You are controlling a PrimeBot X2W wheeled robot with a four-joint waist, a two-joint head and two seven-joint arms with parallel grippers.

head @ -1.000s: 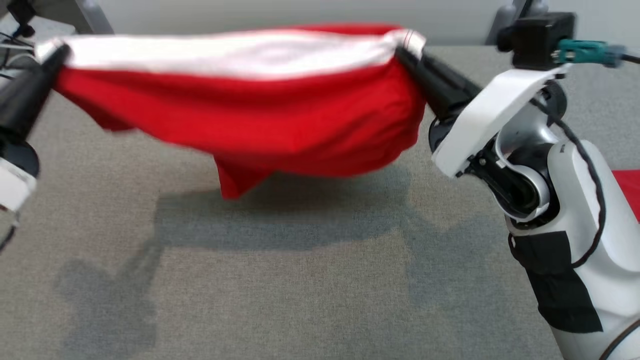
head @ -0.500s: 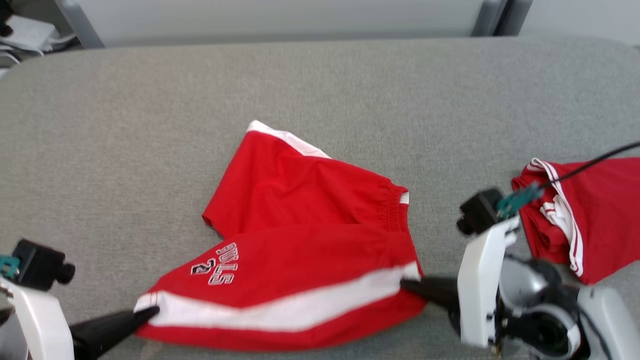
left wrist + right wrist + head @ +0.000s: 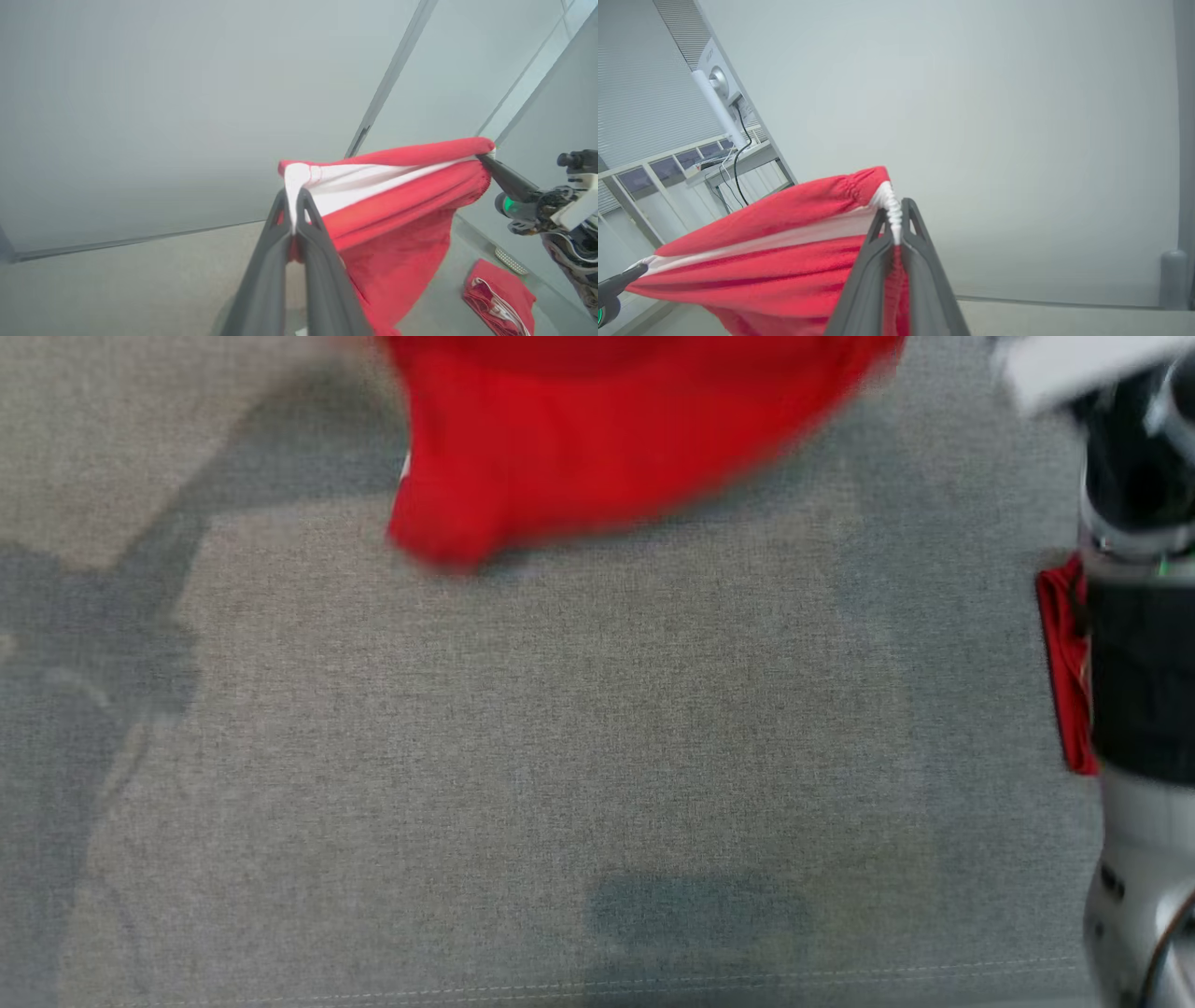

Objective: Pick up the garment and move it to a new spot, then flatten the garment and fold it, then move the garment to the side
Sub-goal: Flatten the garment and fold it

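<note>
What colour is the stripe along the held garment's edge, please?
White stripe, clearest in left wrist view.

A: Where's the garment [image 3: 607, 439]?
B: Above the table [image 3: 560, 728], strung between the left gripper [image 3: 292, 198] and right gripper [image 3: 895, 212]
A: And the folded cloth [image 3: 499, 295]?
B: On the table, off to the right, beside the right arm [image 3: 1139, 681]

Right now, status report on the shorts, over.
Left gripper shut on red shorts, right gripper shut on opposite end. Shorts stretched between them, hanging over grey surface. Second red garment lies off right.
</note>
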